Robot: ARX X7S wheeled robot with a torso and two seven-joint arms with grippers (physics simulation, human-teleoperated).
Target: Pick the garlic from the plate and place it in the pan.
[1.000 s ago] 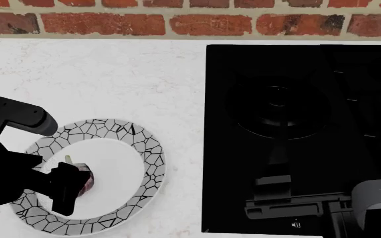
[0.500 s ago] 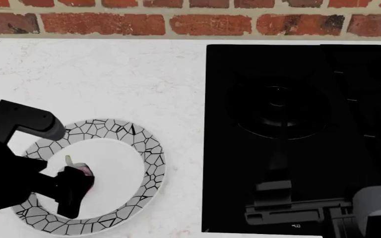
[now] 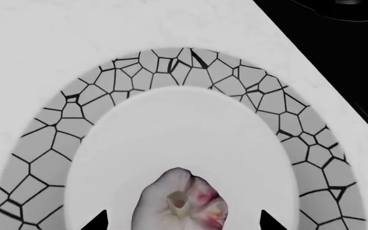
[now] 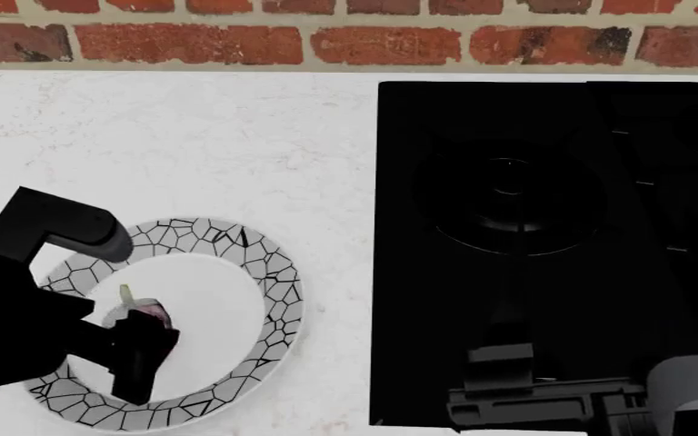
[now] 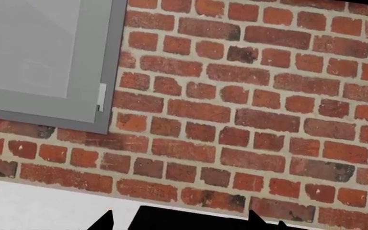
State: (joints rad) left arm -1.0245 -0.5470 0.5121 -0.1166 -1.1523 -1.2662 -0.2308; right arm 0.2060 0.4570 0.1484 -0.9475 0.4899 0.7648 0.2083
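Head view showed, nearest the robot, the left gripper [image 4: 131, 350] low over the near side of the plate [image 4: 264, 263], its dark body covering part of the garlic [image 4: 145, 314], whose pale stem tip and pink streaks stood clear just beyond it. The right gripper [image 4: 689, 391] sat at the near right edge above the black cooktop [image 4: 543, 245]; whether it was spread or closed could not be told.

Left wrist view gave the closer account: the garlic [image 3: 180, 203] lay on the plain white centre of the plate [image 3: 190, 72], stem end toward the camera, with the two dark fingertips [image 3: 97, 221] set wide on either side of the bulb and apart from it. The gripper was therefore wide and holding nothing.

The step in hand appeared to be the final approach for the grasp. The next move would likely call for a short descent so the fingers flanked the bulb's widest part, then a firm close, since a rounded bulb may roll or squirt out.

Beyond the plate lay the white marble desk [image 4: 204, 136] and, farthest, the red brick wall [image 4: 324, 36]. No pan could be made out against the dark cooktop, so the placing spot was uncertain.

No brand or legible writing showed; a tiny white mark near the cooktop's front edge was too small to read.
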